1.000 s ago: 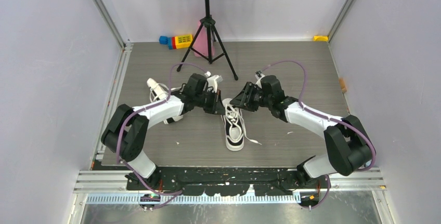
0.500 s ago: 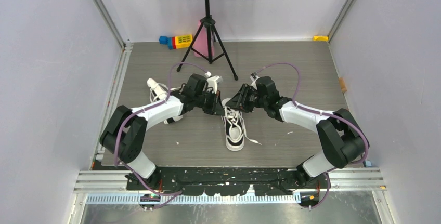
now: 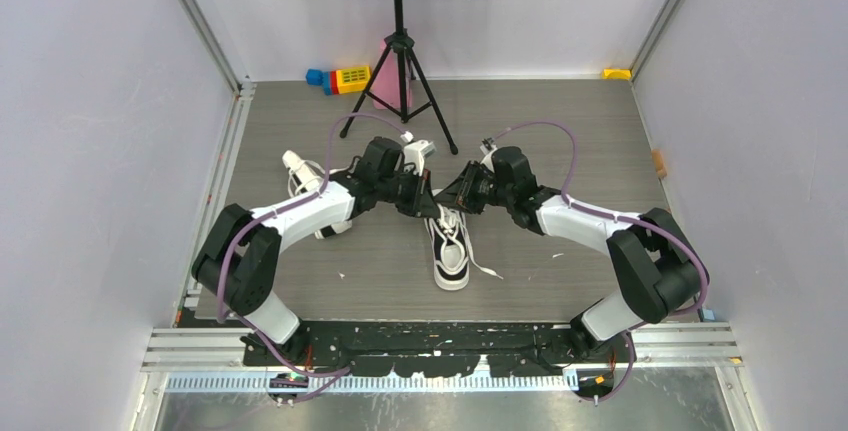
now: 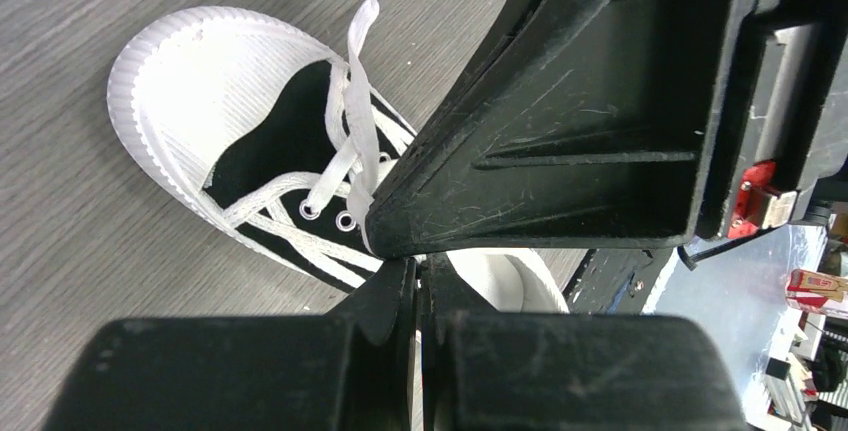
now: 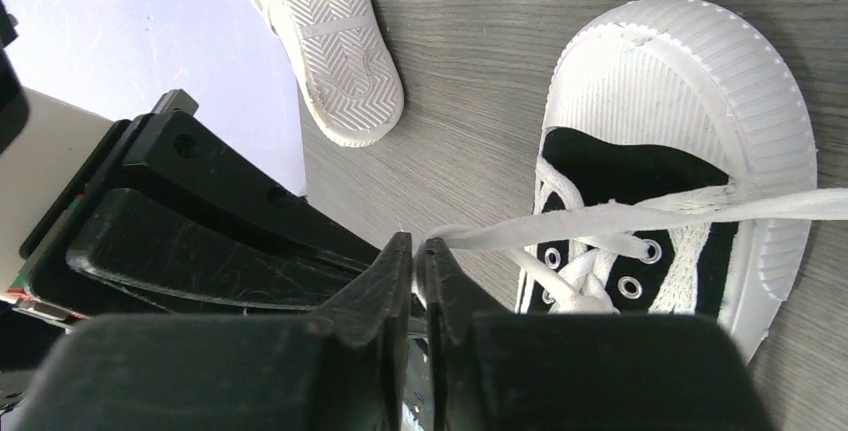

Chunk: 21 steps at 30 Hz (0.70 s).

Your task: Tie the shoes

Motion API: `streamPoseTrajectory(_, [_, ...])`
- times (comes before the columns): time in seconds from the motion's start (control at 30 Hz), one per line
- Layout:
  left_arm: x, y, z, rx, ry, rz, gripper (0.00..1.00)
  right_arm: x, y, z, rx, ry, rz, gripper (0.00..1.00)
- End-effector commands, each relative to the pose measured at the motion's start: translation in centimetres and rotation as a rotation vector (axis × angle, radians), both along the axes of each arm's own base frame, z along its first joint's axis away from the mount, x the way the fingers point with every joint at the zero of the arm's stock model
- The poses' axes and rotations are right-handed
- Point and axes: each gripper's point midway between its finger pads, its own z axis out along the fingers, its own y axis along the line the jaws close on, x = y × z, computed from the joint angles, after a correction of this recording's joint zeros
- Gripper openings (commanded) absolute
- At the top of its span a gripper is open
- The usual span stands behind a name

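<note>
One black sneaker with a white toe cap (image 3: 450, 249) stands mid-table, toe toward the back wall; it also shows in the left wrist view (image 4: 230, 121) and the right wrist view (image 5: 680, 101). The second shoe (image 3: 300, 173) lies on its side at the left, sole showing in the right wrist view (image 5: 330, 41). My left gripper (image 3: 426, 199) and right gripper (image 3: 452, 197) meet over the toe end of the middle shoe. The right gripper (image 5: 417, 251) is closing on a white lace (image 5: 620, 216) pulled taut. The left gripper (image 4: 420, 281) is shut with a thin strip of lace between its jaws.
A black tripod stand (image 3: 398, 61) stands behind the arms. Coloured toy blocks (image 3: 340, 78) and a pink object (image 3: 383, 83) lie at the back wall, a yellow piece (image 3: 617, 74) in the back right corner. Walls close both sides.
The right gripper has shifted left and the left gripper slightly right and up, so the two grippers now almost touch over the shoe. The shoe has not moved.
</note>
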Motion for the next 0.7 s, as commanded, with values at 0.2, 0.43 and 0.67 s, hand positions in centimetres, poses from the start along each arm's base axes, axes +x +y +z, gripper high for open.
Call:
streamPoseTrajectory(0.2, [0.9,1.3,1.9,0.097,-0.082,0.013,0.00,-0.3,-1.3,-0.2,-0.082,-0.029,-0.023,0.00])
streamPoseTrajectory(0.43, [0.2,4.6,0.6,0.256,-0.049,0.090,0.00,-0.5,-3.6,-1.4,-0.197,-0.037,-0.065,0.00])
streamPoseTrajectory(0.67, [-1.2,8.8,0.1,0.371,-0.022,0.257,0.00,-1.2,-4.9,-2.7,-0.271,-0.028,-0.072,0.00])
